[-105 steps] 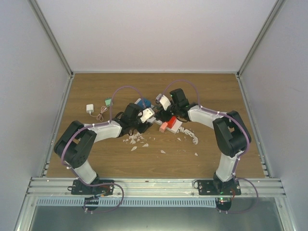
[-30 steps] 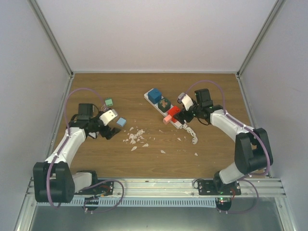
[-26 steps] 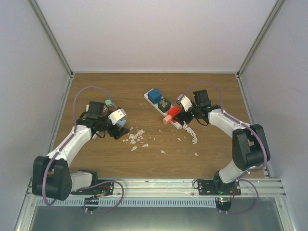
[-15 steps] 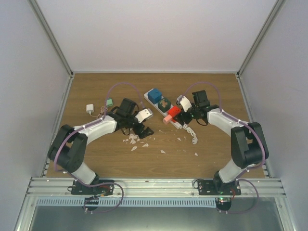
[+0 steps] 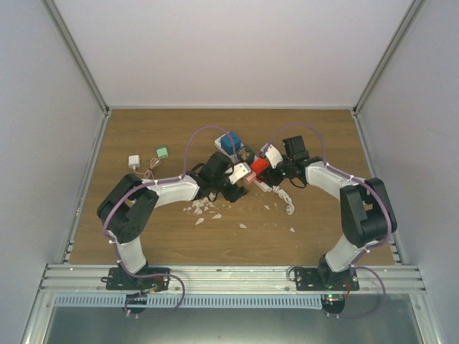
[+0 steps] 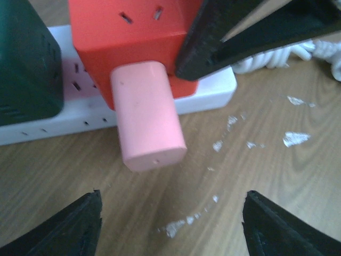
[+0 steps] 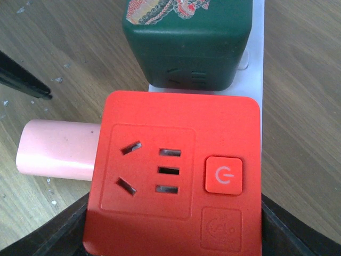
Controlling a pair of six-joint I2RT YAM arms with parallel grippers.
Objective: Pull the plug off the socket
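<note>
The socket [image 5: 266, 185], a long white power strip, lies slantwise mid-table; it also shows as the socket [image 6: 213, 92] and the socket [image 7: 257, 48]. A red cube adapter [image 7: 176, 176] sits on it, and a pink plug [image 6: 146, 114] sticks out of the cube's side. My right gripper [image 7: 176, 237] is shut on the red cube [image 5: 259, 165], one finger on each side. My left gripper [image 6: 170, 226] is open, low over the wood, its tips just short of the pink plug [image 5: 249, 178] and not touching it.
A dark green cube [image 7: 186, 42] and a blue cube [image 5: 229, 142] stand further along the strip. The white coiled cord [image 5: 285, 197] trails off its near end. White flakes [image 5: 204, 204] litter the wood. A white charger [image 5: 134, 162] and a small green block [image 5: 163, 152] lie far left.
</note>
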